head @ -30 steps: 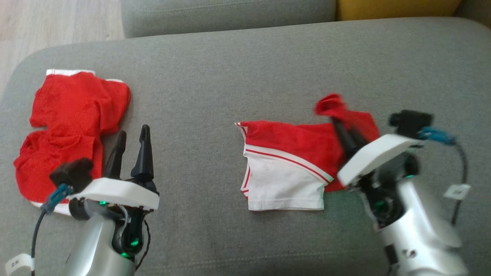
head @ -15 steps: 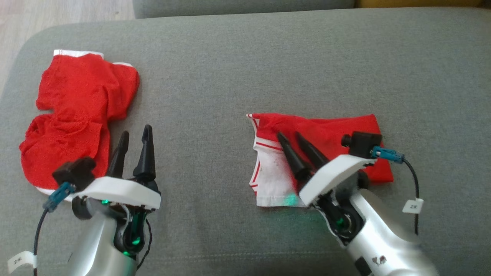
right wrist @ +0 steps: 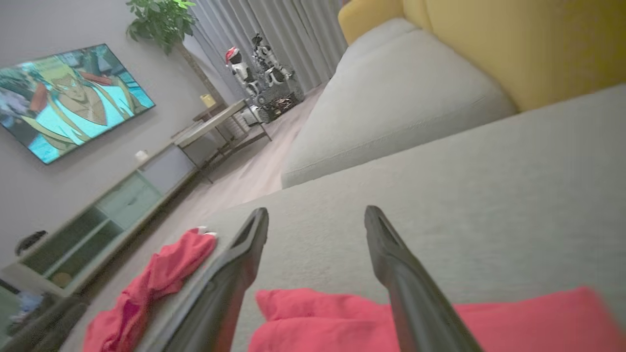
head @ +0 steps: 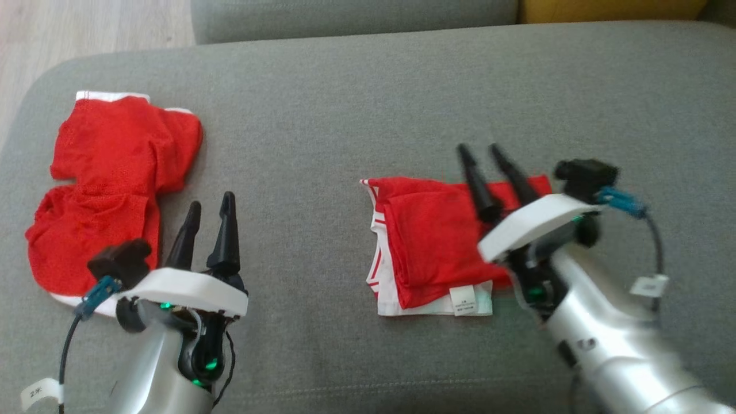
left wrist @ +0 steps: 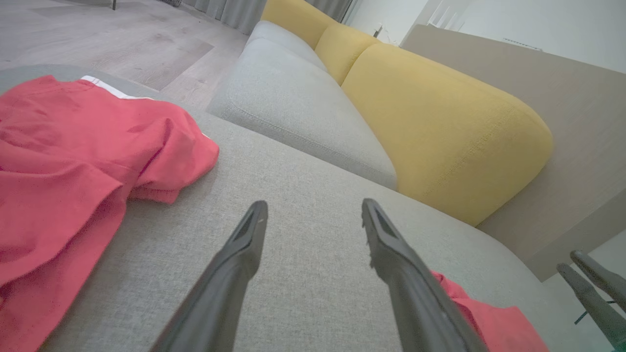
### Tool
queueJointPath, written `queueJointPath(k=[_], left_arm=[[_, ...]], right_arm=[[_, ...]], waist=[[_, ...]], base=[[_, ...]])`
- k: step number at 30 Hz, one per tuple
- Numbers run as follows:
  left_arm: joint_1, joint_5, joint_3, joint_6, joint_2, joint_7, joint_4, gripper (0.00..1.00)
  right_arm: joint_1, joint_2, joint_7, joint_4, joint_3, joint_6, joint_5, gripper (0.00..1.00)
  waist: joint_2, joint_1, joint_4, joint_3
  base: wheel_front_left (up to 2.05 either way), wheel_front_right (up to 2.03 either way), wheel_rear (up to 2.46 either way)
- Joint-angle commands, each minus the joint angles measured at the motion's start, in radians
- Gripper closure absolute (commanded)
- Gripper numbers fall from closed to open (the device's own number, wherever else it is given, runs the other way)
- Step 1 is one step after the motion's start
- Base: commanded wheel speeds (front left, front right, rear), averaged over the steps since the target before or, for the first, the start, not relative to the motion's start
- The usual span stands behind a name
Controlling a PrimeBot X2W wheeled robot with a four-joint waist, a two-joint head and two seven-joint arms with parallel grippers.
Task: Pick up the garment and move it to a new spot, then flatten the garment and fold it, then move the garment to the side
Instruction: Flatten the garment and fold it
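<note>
1. The folded garment lies flat on the grey seat cushion. It is right of the cushion's middle and about halfway between the back and front edges. Red cloth is on top, and a white band shows along the left and front sides.
2. Its right side is hidden under the right claw and that arm's wrist, so where the cloth ends there cannot be told.
3. A small white label sits at the garment's front edge; its print is too small to read.
4. The right claw is spread wide and has hold of nothing. In the right wrist view mostly bare cushion, with some red cloth at the bottom, shows between its two fingers, whose tips reach past the garment's back edge. Whether the fingers touch the cloth cannot be told, and the forearm is blurred.
5. In the right wrist view the garment is a blurred red band, cut off by the bottom edge.
6. The left claw is likewise spread wide and empty. It is over bare cushion toward the front-left corner, just beside a crumpled red garment.
7. That crumpled red garment lies along the cushion's left edge. In the head view its front end is partly covered by the left wrist and cable, and the left wrist view cuts it off at the side.
8. In the left wrist view two dark fingers of the other claw show at the lower right corner, cut off.
9. The cushion's right edge runs out of the head view.
</note>
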State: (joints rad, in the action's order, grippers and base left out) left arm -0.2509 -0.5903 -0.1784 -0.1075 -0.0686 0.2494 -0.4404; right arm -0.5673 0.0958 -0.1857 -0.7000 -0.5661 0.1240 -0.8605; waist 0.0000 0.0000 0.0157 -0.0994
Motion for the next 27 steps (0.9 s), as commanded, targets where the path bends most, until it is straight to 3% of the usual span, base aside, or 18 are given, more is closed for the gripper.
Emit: queueJointPath(k=[1, 12, 16, 27], left_arm=[[-0.026, 0.008, 0.039, -0.009, -0.005, 0.012, 0.038, 0.00], [0.014, 0.076, 0.097, -0.001, 0.013, 0.012, 0.137, 0.00], [0.060, 0.168, 0.139, -0.005, 0.016, 0.012, 0.199, 0.00], [0.129, 0.231, 0.129, -0.001, 0.018, 0.012, 0.263, 0.00]], right_arm=[[-0.030, 0.028, -0.021, 0.020, 0.006, 0.007, 0.050, 0.00], [0.077, 0.233, -0.071, 0.091, 0.194, 0.007, 0.364, 0.00], [0.191, 0.226, -0.075, 0.192, 0.332, 0.007, 0.481, 0.00], [0.348, 0.133, -0.076, 0.333, 0.467, 0.007, 0.653, 0.00]], waist=[[0.0000, 0.0000, 0.007, 0.010], [0.0000, 0.0000, 0.025, 0.018], [0.0000, 0.0000, 0.027, 0.011], [0.0000, 0.0000, 0.036, 0.020]], base=[[0.00, 0.00, 0.00], [0.00, 0.00, 0.00], [0.00, 0.00, 0.00], [0.00, 0.00, 0.00]])
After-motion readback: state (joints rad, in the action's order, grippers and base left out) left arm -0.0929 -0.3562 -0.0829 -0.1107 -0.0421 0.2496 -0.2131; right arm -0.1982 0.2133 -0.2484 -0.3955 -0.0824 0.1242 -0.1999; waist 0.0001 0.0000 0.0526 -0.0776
